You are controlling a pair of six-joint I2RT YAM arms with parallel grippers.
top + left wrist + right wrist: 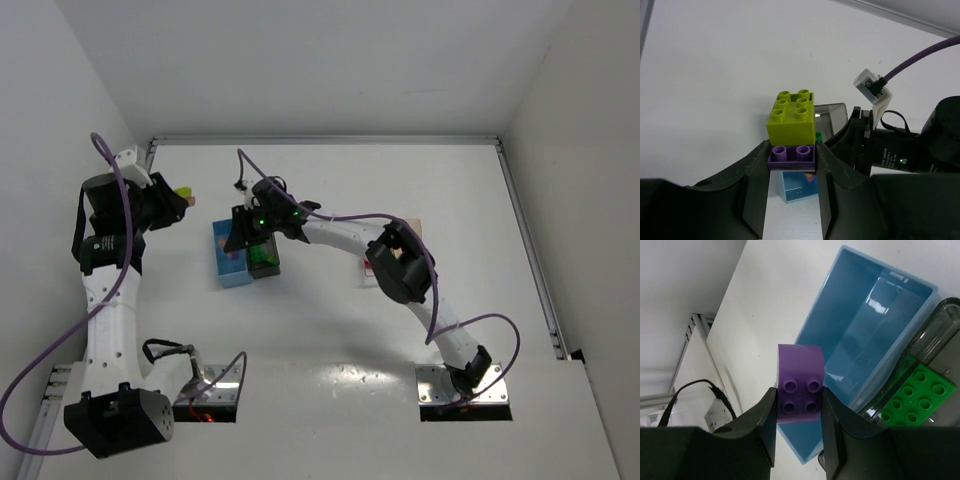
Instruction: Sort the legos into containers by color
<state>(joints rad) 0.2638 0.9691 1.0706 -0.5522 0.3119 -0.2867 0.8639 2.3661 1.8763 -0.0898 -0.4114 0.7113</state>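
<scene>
My left gripper (792, 150) is shut on a purple brick (791, 154) with a yellow-green brick (791, 117) stacked on it, held above the table left of the bins; the yellow-green brick shows in the top view (183, 192) by the left gripper (172, 205). My right gripper (799, 397) is shut on a curved purple brick (800, 390) over the near end of the light blue bin (865, 330). The smoky dark grey bin (940, 320) beside it holds a green brick (917, 397). In the top view the right gripper (243, 228) hangs over the blue bin (228, 270), next to the dark grey bin (266, 262).
The right arm's elbow (402, 262) covers most of two more bins at centre right; a tan edge (416, 226) and something red (368, 266) show beside it. A metal rail (530, 250) runs along the table's right edge. Purple cables loop from both arms.
</scene>
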